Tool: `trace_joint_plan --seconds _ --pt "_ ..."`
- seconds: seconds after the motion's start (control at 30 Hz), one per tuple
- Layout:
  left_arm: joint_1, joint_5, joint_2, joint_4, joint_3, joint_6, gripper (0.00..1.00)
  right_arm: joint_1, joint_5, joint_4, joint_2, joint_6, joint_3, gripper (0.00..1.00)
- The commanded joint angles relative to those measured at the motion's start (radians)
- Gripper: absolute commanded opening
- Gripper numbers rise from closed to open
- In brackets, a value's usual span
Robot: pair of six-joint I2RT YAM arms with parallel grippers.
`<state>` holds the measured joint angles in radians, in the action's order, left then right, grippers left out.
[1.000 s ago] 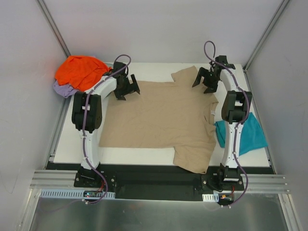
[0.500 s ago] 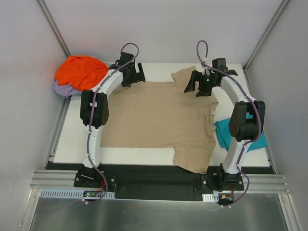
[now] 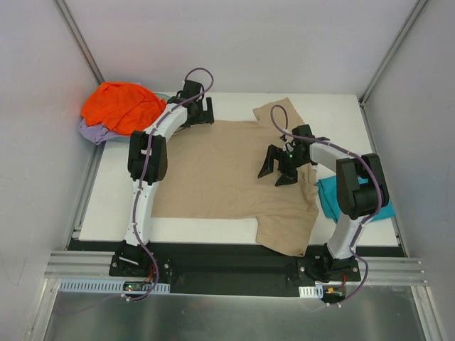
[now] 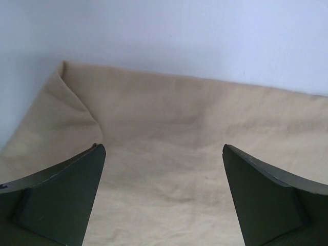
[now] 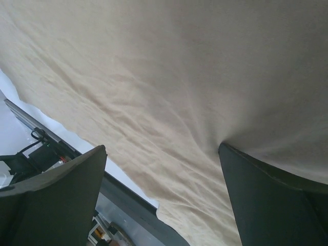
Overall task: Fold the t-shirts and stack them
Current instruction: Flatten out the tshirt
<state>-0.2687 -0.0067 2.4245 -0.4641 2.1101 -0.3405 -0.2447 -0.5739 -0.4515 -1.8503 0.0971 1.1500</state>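
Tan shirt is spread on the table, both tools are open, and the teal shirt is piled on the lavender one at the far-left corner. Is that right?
Not quite. The top external view shows the orange shirt piled on the lavender one. The teal shirt lies on the right, by the right arm. The rest stands: the tan shirt is spread out, and the left tool and right tool are open.
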Motion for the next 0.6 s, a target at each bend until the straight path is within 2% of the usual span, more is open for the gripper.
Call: trace_joint_plan --seconds 0.0,0.1,0.37,0.43,0.57 --pt "0.000 -0.133 0.027 -0.004 0.114 0.090 0.99 -0.005 0.078 -0.004 0.000 0.007 -0.041 0.97" --pt "0.011 -0.121 0.054 -0.005 0.168 0.124 0.99 0.001 0.123 -0.038 0.003 -0.008 -0.029 0.97" --pt "0.036 -0.207 0.058 -0.013 0.197 0.182 0.99 0.016 0.131 -0.076 0.020 -0.023 -0.010 0.97" --pt "0.034 -0.171 0.019 -0.016 0.180 0.179 0.99 0.018 0.134 -0.078 0.022 -0.025 -0.006 0.97" --pt "0.026 0.038 -0.042 -0.013 0.122 0.143 0.99 0.016 0.126 -0.081 0.014 -0.019 0.002 0.97"
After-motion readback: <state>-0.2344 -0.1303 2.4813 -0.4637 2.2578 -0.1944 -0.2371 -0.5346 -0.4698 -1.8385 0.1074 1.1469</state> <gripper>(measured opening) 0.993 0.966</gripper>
